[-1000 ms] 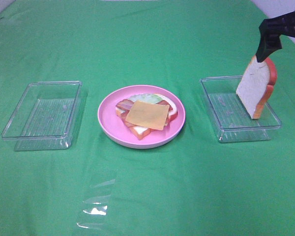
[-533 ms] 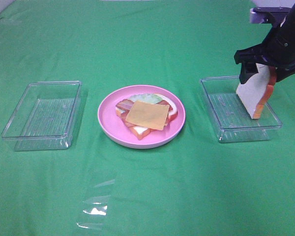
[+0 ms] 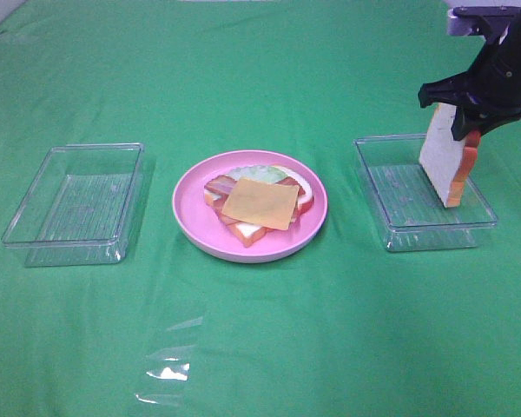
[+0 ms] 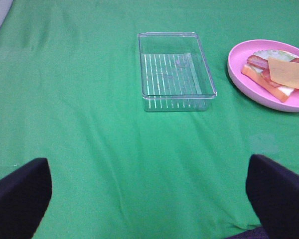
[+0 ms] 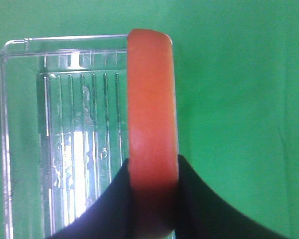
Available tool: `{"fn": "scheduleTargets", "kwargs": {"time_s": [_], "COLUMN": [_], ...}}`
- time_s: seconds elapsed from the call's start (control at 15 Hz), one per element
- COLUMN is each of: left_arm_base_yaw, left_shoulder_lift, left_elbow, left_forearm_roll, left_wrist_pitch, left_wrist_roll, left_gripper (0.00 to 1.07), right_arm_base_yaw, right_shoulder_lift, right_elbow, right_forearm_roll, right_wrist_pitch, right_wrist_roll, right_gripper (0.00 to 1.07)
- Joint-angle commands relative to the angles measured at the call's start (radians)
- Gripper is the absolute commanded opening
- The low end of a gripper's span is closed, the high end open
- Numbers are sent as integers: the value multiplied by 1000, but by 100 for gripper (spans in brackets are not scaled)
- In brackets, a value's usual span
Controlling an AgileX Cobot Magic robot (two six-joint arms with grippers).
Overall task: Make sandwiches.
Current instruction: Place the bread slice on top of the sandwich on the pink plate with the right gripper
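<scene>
The right pincer is clamped on the crust edge of a toy bread slice, which stands on end in the clear tray on the right side of the green-draped worktop. The left pincer is spread wide over bare cloth, holding nothing, near a second clear tray. At centre, a pink plate carries the half-built sandwich: bread below, lettuce and bacon showing, a yellow cheese square on top.

The grip is narrow and high on the crust, so the slice may well pivot or slip as it is lifted; its lower corner could also catch the tray wall and drag the light tray. Set down off-centre, it could push the loose cheese askew. No brand, label or writing is legible anywhere.
</scene>
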Motion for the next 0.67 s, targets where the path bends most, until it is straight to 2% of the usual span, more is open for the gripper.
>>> {"fn": "scheduleTargets", "kwargs": {"time_s": [0.07,0.2,0.4,0.6,0.67], "left_arm_base_yaw": [-1,-1,-1,-1,-1], "left_shoulder_lift": [-19,-19,-19,-19,-19], "left_elbow": [-1,-1,-1,-1,-1], "left_forearm_roll": [-2,-2,-2,-2,-2], "left_wrist_pitch": [-5,-5,-5,-5,-5], "left_wrist_roll": [-2,-2,-2,-2,-2], "left_gripper": [98,98,98,98,98], "right_arm_base_yaw": [-5,-5,21,109,180], "right_shoulder_lift": [-92,-158,-258,-287,-276], "right_elbow": [-10,-10,-10,-10,-10], "right_forearm_roll": [37,96,313,467,525], "right_wrist_pitch": [14,29,50,63,64], "right_wrist_roll": [11,2,-123,-175,-181], "right_gripper": [1,1,1,1,1]}}
